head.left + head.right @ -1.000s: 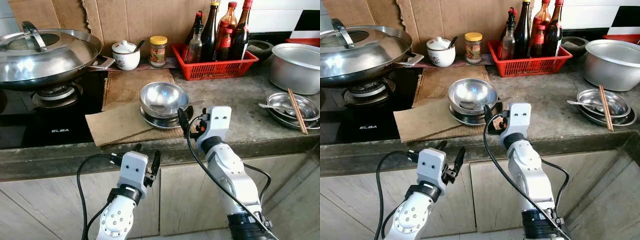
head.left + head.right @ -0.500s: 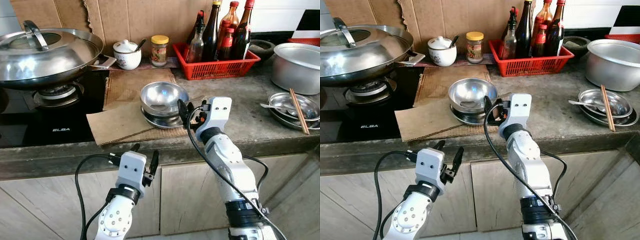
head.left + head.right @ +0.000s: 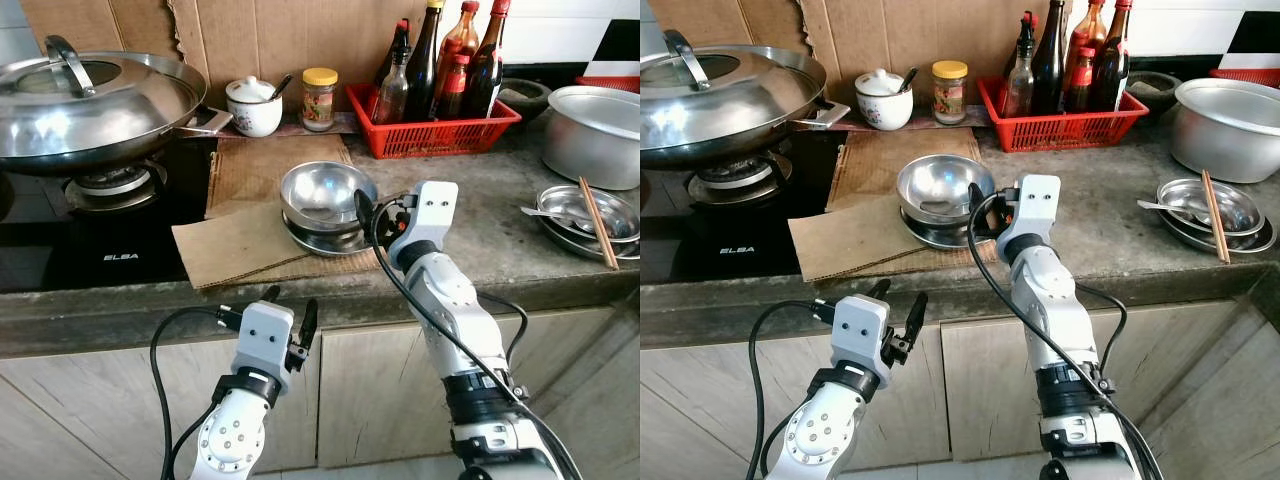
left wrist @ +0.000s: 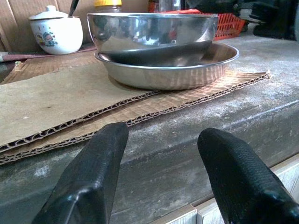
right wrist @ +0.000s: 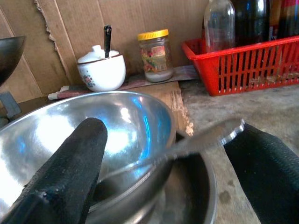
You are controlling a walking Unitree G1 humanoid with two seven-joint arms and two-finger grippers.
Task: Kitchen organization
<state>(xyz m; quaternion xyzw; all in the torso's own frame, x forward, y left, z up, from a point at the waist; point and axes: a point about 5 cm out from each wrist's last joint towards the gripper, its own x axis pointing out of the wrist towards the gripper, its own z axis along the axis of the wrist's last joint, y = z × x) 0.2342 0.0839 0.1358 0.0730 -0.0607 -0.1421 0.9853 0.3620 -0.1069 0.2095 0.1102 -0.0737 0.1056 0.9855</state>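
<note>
A: Steel bowl (image 3: 325,194) sits nested in a wider steel dish (image 3: 330,238) on the cardboard sheet (image 3: 235,246), mid desk (image 3: 470,215). A spoon (image 5: 187,145) lies in the bowl, handle sticking out over the rim.

B: Right pincer (image 3: 368,215)?

A: At the bowl's right rim, fingers spread wide. In the right wrist view one finger (image 5: 65,172) is over the bowl's inside, the other outside past the spoon handle. Holding nothing.

B: Left?

A: Left pincer (image 3: 290,320) is just in front of the desk edge, at about desk height. Fingers apart, nothing between them. Its wrist view looks level across the desk edge at the dish and bowl.

B: Rest of the desk?

A: Lidded wok (image 3: 90,95) on the gas hob (image 3: 100,215) at left. At the back a white sugar pot (image 3: 252,108) and a yellow-lidded jar (image 3: 317,100), then a red basket (image 3: 430,125) of bottles (image 3: 440,60). At right a big metal pot (image 3: 595,130), and nearer, stacked steel plates (image 3: 585,218) with chopsticks (image 3: 596,222) laid across.
</note>
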